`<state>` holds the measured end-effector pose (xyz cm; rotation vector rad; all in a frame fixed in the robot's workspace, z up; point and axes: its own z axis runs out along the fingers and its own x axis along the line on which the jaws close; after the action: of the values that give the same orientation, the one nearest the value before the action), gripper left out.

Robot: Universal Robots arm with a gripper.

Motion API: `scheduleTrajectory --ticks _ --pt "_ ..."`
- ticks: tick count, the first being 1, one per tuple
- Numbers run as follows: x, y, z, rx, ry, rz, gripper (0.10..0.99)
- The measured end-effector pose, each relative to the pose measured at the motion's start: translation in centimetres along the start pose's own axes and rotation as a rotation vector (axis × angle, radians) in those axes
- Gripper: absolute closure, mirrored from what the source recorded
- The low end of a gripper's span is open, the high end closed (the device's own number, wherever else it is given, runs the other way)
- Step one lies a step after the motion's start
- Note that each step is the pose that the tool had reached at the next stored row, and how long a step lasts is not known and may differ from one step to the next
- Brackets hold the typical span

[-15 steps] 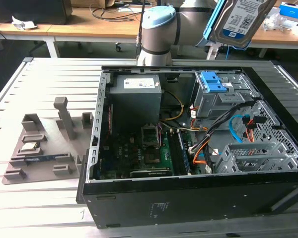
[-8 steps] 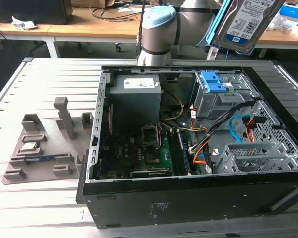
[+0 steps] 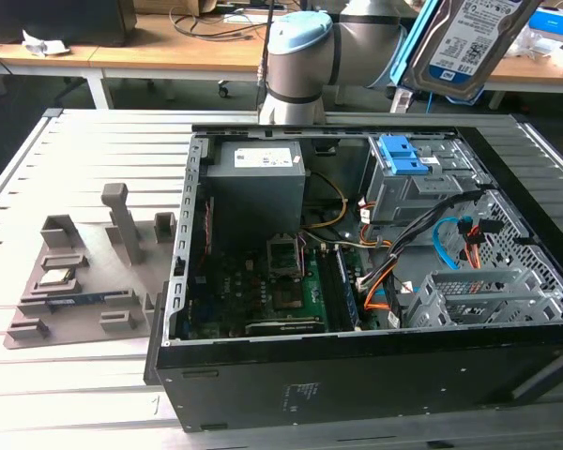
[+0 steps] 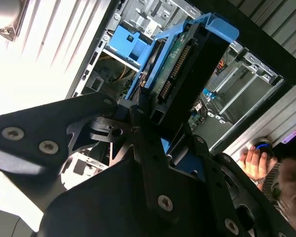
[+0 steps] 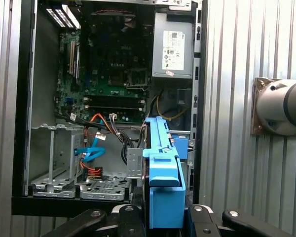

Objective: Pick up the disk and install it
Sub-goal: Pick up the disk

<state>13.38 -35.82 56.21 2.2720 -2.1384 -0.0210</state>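
Workshop benches strewn with cables line the background of the exterior view, behind a ribbed metal counter (image 3: 94, 150) carrying an open computer case (image 3: 357, 375) laid on its side. The pale-jointed robot arm (image 3: 300, 56) stands behind the case. To the exterior view's left of the case lies a grey fixture plate (image 3: 84, 281) of moulded holders.

Inside the case, a grey power supply (image 3: 258, 173) sits against the far wall. A blue-latched drive bay (image 3: 403, 159) stands to the exterior view's right of it, and an empty metal cage (image 3: 479, 295) fills the near corner on that side. Loose orange and blue cables run between them.

The disk (image 3: 469, 37) hangs aloft above the case's far corner, on the exterior view's right, tilted and touching nothing below, its label towards the camera. In the second wrist view the gripper (image 4: 160, 126) is clamped on it: the black fingers (image 4: 143, 148) close on the drive's lower end, blue carrier and all, with the connector edge showing. A person's hand (image 4: 256, 160) shows beyond the case in that view.

Judging by its metal body, the disk should be stiff and fairly heavy for its size. Its smooth faces could slip, and the circuit board and connector would take knocks badly. The plastic carrier rails look the safer place to grip, though they may flex under a hard squeeze. Room around the bays looks tight, hemmed in by sheet-metal edges and cables.
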Motion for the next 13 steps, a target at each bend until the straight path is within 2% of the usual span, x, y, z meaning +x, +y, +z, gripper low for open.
scheduleTrajectory --ticks 13 --pt "0.10 -0.11 0.06 0.000 0.0013 0.000 0.718"
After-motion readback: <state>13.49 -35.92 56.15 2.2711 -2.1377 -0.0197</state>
